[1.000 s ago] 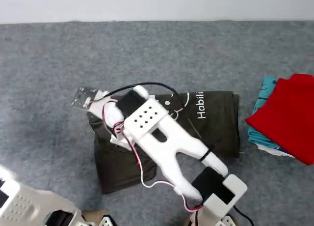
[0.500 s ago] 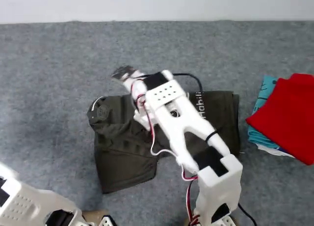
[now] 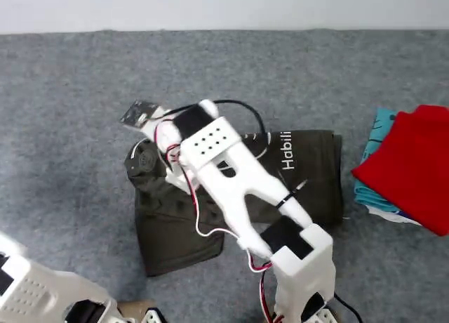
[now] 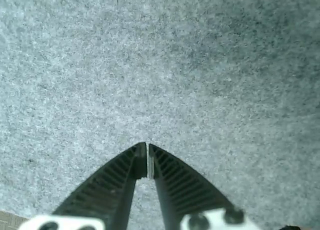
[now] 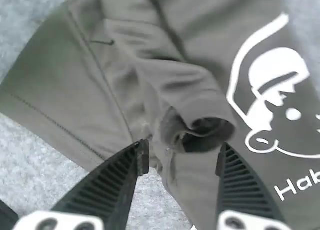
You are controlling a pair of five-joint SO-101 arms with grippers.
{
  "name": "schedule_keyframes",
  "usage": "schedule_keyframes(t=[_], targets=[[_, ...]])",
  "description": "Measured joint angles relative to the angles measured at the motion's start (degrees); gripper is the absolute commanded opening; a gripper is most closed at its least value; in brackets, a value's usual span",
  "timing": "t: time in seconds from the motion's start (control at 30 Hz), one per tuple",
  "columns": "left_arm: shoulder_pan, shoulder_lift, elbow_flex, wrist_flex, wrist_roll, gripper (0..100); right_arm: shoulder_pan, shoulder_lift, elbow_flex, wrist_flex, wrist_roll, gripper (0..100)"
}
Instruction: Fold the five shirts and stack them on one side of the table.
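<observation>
- Risk one: the right claw (image 5: 182, 149) is spread wide and grips nothing. It straddles a bunched ridge (image 5: 200, 125) of the dark olive cotton shirt (image 3: 175, 232). Closing here would likely pinch only the top layer, so a lift would peel the fold open instead of carrying it.
- Shirt location: mid-table on the grey felt table (image 3: 70, 91), partly folded, with a rumpled near-left corner and uneven edges. It sits just beside the stack at the right edge.
- Risk two: dragging a half-folded shirt across felt would probably skew it through friction, and it would then arrive crooked at the stack.
- Stack: a red folded shirt (image 3: 414, 168) lies on top of a teal folded shirt (image 3: 379, 126), and both run past the frame edge. A careless drop could nudge the stack off the table. How many shirts are in it cannot be told.
- Risk three: the red and white wires (image 3: 200, 218) looping off the right arm hang close to the cloth, so a snag on a low pass is possible.
- Left claw (image 4: 147, 150): fingers pressed together and empty, over bare felt away from the shirt. With no second hold on the far edge, a one-arm fold may slide the whole garment.
- Print: a white cartoon-head graphic (image 5: 270, 100) with white lettering (image 5: 295, 190) beside it is on the olive shirt. In the high view the arm covers part of the print. No readable labels show on the red or teal shirts.
</observation>
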Motion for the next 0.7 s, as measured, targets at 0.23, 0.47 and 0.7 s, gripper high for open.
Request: schedule_keyframes(t=[0.23, 0.47, 0.7], targets=[[1.93, 0.0, 0.0, 0.0, -0.7, 2, -0.09, 10.2, -2.11, -0.09, 0.79, 14.3], [2.46, 0.0, 1.67, 0.0, -0.7, 2, -0.09, 18.02, -16.79, -0.79, 2.9, 3.0], [2.81, 0.0, 1.76, 0.0, -0.7, 2, -2.81, 19.25, -31.74, 4.4, 5.98, 2.8]])
